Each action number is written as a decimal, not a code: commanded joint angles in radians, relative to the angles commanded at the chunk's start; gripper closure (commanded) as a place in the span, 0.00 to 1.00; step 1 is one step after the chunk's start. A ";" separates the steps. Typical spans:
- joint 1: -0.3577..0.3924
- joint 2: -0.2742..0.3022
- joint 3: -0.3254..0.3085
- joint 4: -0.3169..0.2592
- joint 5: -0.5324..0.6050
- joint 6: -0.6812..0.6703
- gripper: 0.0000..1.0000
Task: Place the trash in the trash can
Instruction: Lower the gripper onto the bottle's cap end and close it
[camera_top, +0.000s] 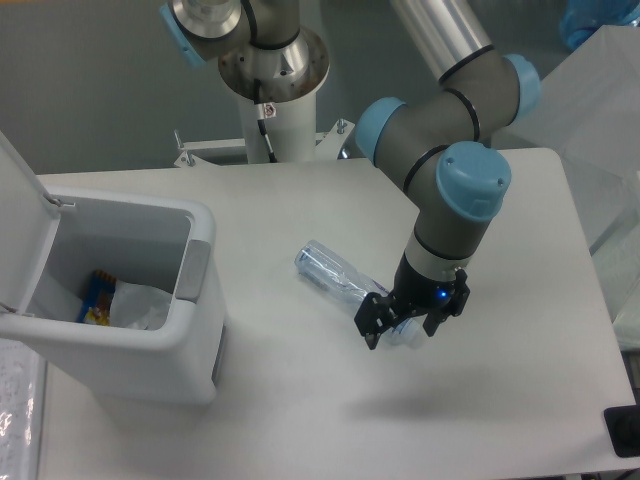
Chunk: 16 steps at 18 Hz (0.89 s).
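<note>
The crushed clear bottle (335, 275) with a bluish tint lies on the white table (300, 400), slanting from the middle toward the lower right. My gripper (404, 322) is over its lower-right end, jaws open, the dark fingers well above the bottle. The fingers do not touch it. The white trash can (130, 365) stands at the left with its flip lid (20, 230) up and its grey latch panel (193, 270) on the right rim. Inside it lies a crumpled pale wrapper (140, 308) beside a blue and orange printed piece (96, 298).
The arm's base column (272, 100) stands at the back edge of the table. Clear plastic sheeting (610, 130) hangs to the right of the table. A dark object (624, 432) sits at the lower right corner.
</note>
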 joint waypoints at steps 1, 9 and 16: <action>0.000 -0.002 -0.009 0.000 0.019 -0.002 0.00; 0.000 -0.089 -0.015 0.015 0.144 -0.159 0.00; 0.000 -0.127 -0.015 0.014 0.157 -0.179 0.00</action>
